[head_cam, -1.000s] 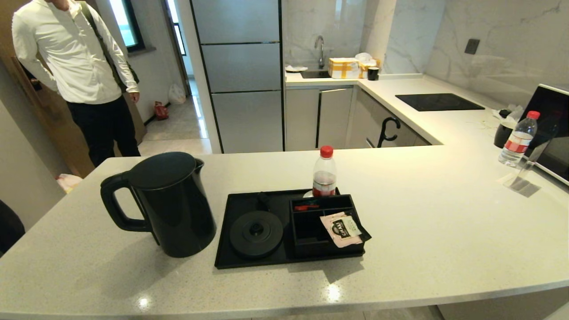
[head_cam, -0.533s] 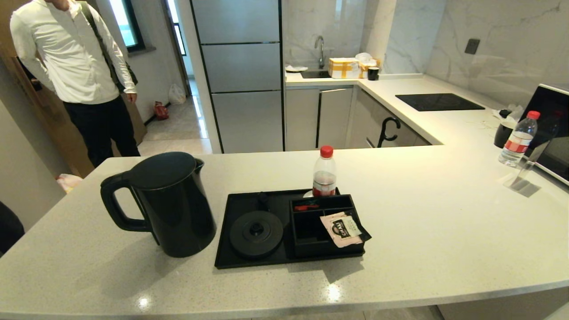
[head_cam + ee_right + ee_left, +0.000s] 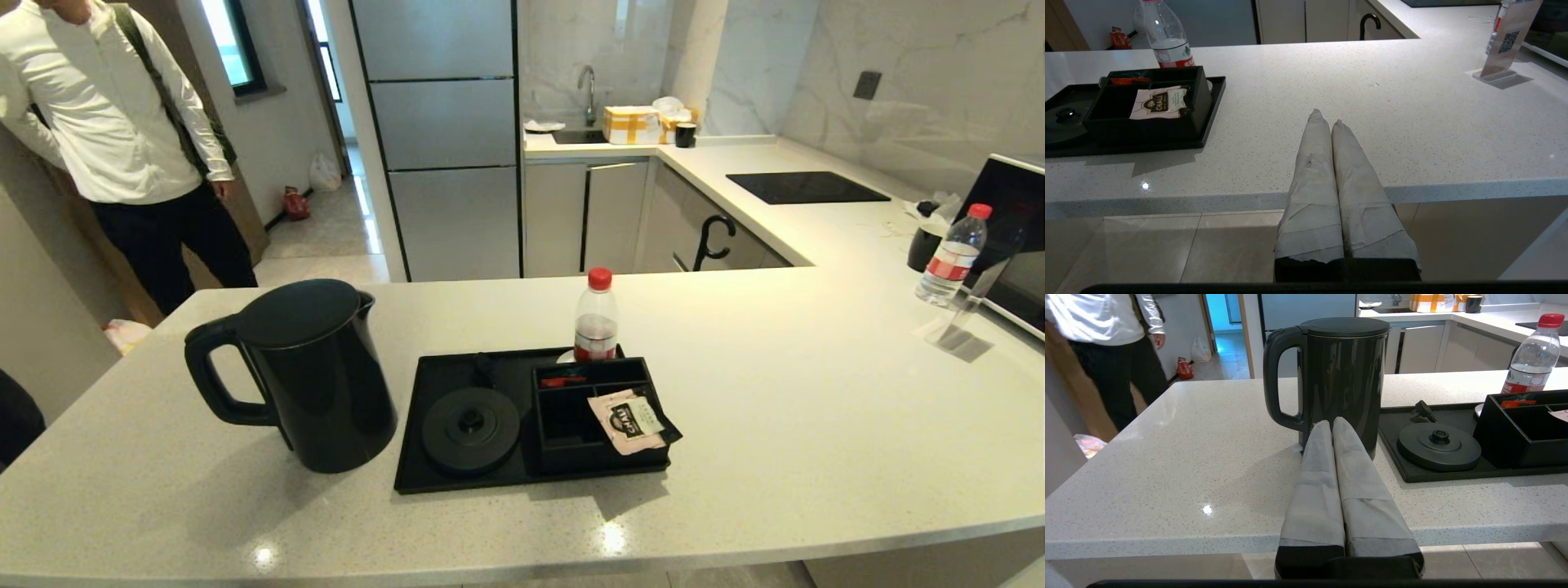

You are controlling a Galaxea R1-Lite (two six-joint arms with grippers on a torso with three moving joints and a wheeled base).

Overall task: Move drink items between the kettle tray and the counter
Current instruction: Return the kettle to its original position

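A tall matte-black electric kettle (image 3: 306, 376) with a loop handle and flat lid stands upright on the broad pale grey speckled stone counter (image 3: 816, 425), just beside the left edge of the flat rectangular black kettle tray (image 3: 445, 465), at about nine o'clock from the tray's bare round black base (image 3: 471, 429). The small clear plastic bottle (image 3: 596, 320) with red cap and red label stands upright at the tray's far edge, at roughly one o'clock from the round base, behind the divided black compartments (image 3: 571, 416). A pink tea sachet (image 3: 630, 420) lies tilted over the compartments' right rim. The left gripper (image 3: 1332, 424) hovers by the counter's near edge with its paper-wrapped fingers pressed together, pointing at the kettle's lower body. The right gripper (image 3: 1327, 118) hangs over the near edge with fingers likewise closed together and holding nothing, the tray at its ten o'clock. A second red-capped bottle (image 3: 951, 255) stands well apart at the counter's far right.
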